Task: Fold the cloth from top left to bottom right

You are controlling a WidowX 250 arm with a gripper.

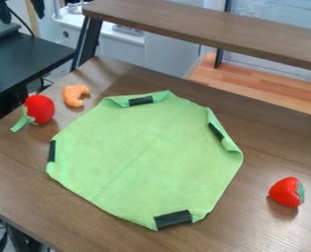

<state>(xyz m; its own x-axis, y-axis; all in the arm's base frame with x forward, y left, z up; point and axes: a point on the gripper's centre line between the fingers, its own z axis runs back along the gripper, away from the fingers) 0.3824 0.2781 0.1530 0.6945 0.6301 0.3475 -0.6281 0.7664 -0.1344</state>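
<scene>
At the view's upper left corner, the gripper [18, 17] hangs with its two dark tips spread well apart and nothing between them. The green cloth [141, 157] lies spread on the table [26, 194], down and to the right of the gripper as viewed. Its upper left edge, the side where the fold should start, is the side nearest the gripper. A faint crease runs from lower left to upper right, across the fold's direction. An orange curved toy [75, 95] and a red toy [40, 109] sit just off that upper left edge, apart from the cloth. Judgement: the approach calls for travel down and rightward, clear of both toys, before the edge is carried toward the lower right.
</scene>
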